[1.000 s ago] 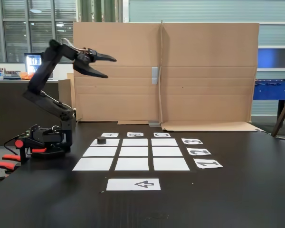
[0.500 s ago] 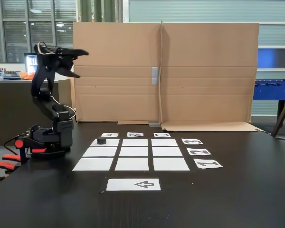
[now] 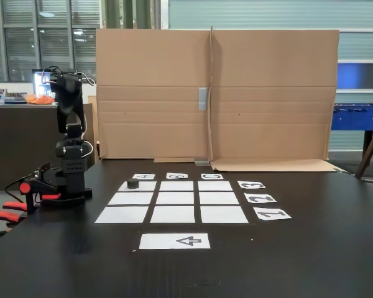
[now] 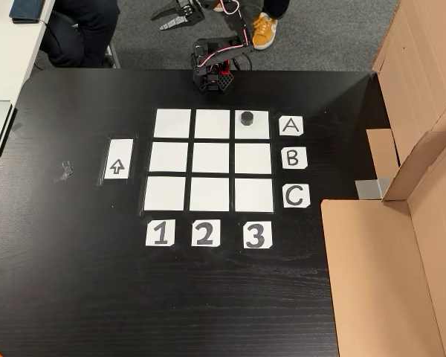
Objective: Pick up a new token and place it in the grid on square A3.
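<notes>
The token (image 4: 247, 117) sat on square A3 (image 4: 253, 128), the corner cell of the grid (image 4: 210, 160) just beside the A card (image 4: 291, 126) and in line with the 3 card (image 4: 256, 235). In the fixed view it showed at the far left cell (image 3: 133, 183). The arm (image 3: 70, 143) stood folded back at the counter (image 4: 74, 282) edge, well apart from the token. Its claw (image 4: 171, 18) hung past the edge, spread and holding nothing.

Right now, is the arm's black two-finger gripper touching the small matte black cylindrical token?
Apart. In the other view the gripper hangs past the table's far edge, while the token sits alone on corner cell A3, with bare tabletop between them.
</notes>
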Robot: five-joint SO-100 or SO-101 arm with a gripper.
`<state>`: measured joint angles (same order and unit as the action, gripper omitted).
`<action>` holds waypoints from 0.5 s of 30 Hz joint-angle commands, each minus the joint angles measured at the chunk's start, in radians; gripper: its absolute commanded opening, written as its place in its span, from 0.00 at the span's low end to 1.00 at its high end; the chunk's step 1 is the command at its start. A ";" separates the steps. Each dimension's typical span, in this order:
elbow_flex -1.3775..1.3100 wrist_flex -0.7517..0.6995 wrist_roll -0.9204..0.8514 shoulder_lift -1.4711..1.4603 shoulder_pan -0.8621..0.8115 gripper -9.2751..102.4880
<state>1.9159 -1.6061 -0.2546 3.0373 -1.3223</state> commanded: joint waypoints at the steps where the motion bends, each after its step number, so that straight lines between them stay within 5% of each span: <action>1: 0.049 0.046 0.028 0.020 -0.061 0.20; 15: 0.236 0.091 0.028 0.183 -0.170 0.18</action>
<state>2.1445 -1.5355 -0.2347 3.1983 -1.4665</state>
